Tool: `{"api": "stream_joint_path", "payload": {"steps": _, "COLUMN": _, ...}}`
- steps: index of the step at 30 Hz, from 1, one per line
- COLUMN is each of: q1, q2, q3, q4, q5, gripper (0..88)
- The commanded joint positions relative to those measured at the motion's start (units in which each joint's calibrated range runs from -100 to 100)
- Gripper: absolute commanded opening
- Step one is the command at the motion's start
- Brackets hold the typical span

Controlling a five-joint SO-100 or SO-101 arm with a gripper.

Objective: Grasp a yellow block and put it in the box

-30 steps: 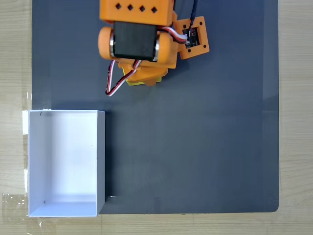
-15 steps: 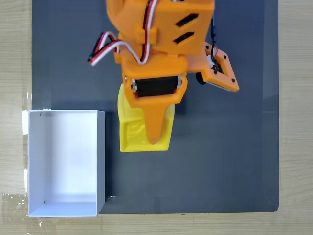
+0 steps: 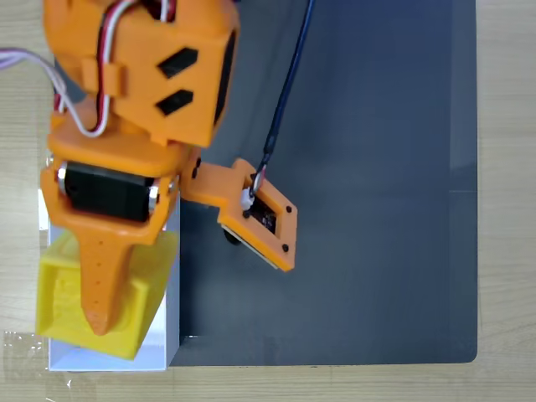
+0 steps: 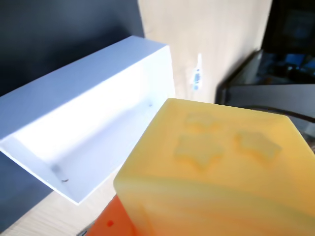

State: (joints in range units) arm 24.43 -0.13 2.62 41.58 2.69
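The yellow block (image 3: 144, 289) hangs in my orange gripper (image 3: 100, 318), which is shut on it. One finger lies across the block's top; the other is hidden beneath. In the fixed view the block is held over the lower half of the white box (image 3: 172, 335), whose interior is mostly covered by my arm. The wrist view has the yellow block (image 4: 216, 162) close up at the lower right, with raised star shapes on its face. Behind it lies the open white box (image 4: 88, 118), and a bit of an orange finger (image 4: 110, 225) shows below.
A dark grey mat (image 3: 377, 209) covers the wooden table (image 3: 507, 167). The box sits at the mat's lower left corner. The orange camera mount (image 3: 264, 219) and its black cable (image 3: 285, 92) stick out to the right of my arm. Dark equipment (image 4: 285, 64) stands beyond the box.
My arm has swung from the top middle of the mat down and left, carrying the yellow block from beside the box to above it.
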Motion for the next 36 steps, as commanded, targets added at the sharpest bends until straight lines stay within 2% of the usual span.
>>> {"api": "stream_joint_path", "payload": {"steps": 1, "q1": 1.84, "q2": 2.92, "q3": -6.65, "q4": -1.36, "q5": -0.12, "gripper": 22.1}}
{"api": "stream_joint_path", "payload": {"steps": 16, "q1": 2.76, "q2": 23.18, "q3": -22.57, "q4": -1.36, "q5": -0.54, "gripper": 22.1}}
{"api": "stream_joint_path", "payload": {"steps": 36, "q1": 4.78, "q2": 29.02, "q3": -25.01, "q4": -0.48, "q5": -0.02, "gripper": 23.0}}
